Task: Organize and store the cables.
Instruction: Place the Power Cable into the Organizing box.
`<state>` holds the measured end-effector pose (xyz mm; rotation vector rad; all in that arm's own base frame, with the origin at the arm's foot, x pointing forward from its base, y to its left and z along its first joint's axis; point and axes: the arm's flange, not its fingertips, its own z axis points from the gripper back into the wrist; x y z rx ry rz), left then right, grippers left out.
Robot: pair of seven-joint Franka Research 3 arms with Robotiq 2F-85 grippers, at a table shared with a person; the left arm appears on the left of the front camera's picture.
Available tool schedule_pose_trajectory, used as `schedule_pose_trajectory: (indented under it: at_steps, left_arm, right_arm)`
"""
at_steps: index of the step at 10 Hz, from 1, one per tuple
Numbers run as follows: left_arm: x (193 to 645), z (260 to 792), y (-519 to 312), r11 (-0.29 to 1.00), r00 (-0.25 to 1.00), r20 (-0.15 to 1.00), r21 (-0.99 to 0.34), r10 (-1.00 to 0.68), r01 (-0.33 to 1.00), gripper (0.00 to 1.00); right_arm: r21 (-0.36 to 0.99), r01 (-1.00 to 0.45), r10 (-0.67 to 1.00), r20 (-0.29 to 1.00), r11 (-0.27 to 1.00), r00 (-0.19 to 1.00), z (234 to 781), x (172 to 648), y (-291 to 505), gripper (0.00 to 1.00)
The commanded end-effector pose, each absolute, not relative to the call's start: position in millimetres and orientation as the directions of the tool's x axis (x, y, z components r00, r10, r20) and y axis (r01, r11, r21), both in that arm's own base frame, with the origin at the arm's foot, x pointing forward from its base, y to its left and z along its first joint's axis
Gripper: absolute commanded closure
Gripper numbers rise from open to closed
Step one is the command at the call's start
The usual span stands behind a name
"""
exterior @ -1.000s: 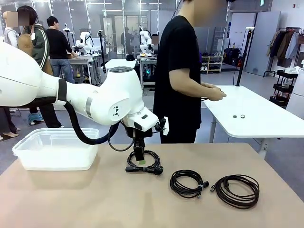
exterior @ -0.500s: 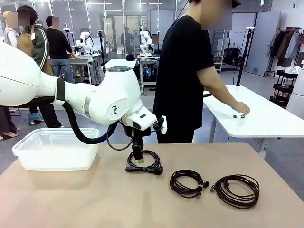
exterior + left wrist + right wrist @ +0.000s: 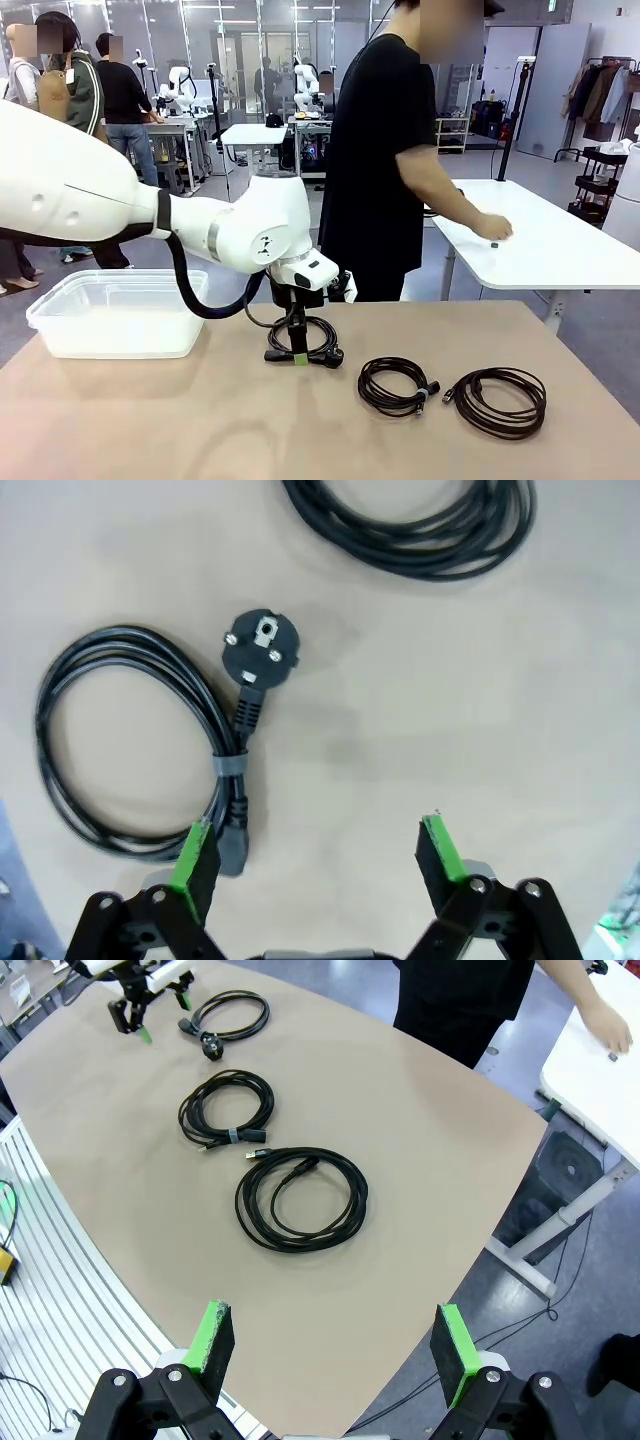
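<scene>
Front view: the left arm point(image 3: 250, 235) reaches over the bench point(image 3: 150, 430). The left jaws point straight down just above the near edge of the plug-ended coil point(image 3: 303, 340). The middle coil point(image 3: 397, 385) and large coil point(image 3: 498, 400) lie well off to one side of them, and the clear bin point(image 3: 60, 310) lies off to the other.

Left wrist view: the left jaws stand spread wide, holding nothing. The coil's tied stretch point(image 3: 230, 765) runs straight ahead, crosswise to their closing line. It sits just inside one green pad point(image 3: 197, 855), and the loop swings out beyond that pad. Most of the gap is over bare bench, so a small sideways shift would probably centre the bundle.

Right wrist view: the right jaws are also spread and empty, high above the bench edge. All three coils lie well ahead of them, the plug-ended one farthest — the left arm is plainly nearer.
</scene>
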<state>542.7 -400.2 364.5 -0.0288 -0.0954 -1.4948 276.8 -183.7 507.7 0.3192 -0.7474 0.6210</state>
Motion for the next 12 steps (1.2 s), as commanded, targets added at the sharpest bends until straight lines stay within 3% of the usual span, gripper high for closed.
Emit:
schedule_pose_trajectory:
  at_steps: [1,3,9,10,11,12]
  left_arm:
    - [568.9,367.1,-418.5,0.083,0.082,0.022,0.044,-0.996,0.996,0.00]
    - [589.2,350.5,-422.0,0.116,0.116,-0.035,0.016,-0.993,0.993,0.00]
    - [603.8,322.1,-423.0,0.090,0.089,-0.042,-0.005,-0.995,0.996,0.00]
    - [605.0,316.4,-423.0,0.096,0.095,-0.049,-0.020,-0.994,0.995,0.10]
    - [605.7,311.6,-422.5,0.103,0.101,-0.049,-0.029,-0.994,0.994,0.12]
    - [604.5,311.2,-421.9,0.105,0.104,-0.043,-0.028,-0.994,0.994,0.27]
  right_arm:
    - [0.049,-0.638,0.416,0.720,0.768,0.556,507.4,275.8,-185.4,0.00]
    - [0.049,-0.638,0.416,0.720,0.768,0.556,507.4,275.8,-185.4,0.00]
    - [0.049,-0.638,0.416,0.720,0.768,0.556,507.4,275.8,-185.4,0.00]
    - [0.049,-0.638,0.416,0.720,0.768,0.556,507.4,275.8,-185.4,0.00]
    - [0.049,-0.638,0.416,0.720,0.768,0.556,507.4,275.8,-185.4,0.00]
    - [0.049,-0.638,0.416,0.720,0.768,0.556,507.4,275.8,-185.4,0.00]
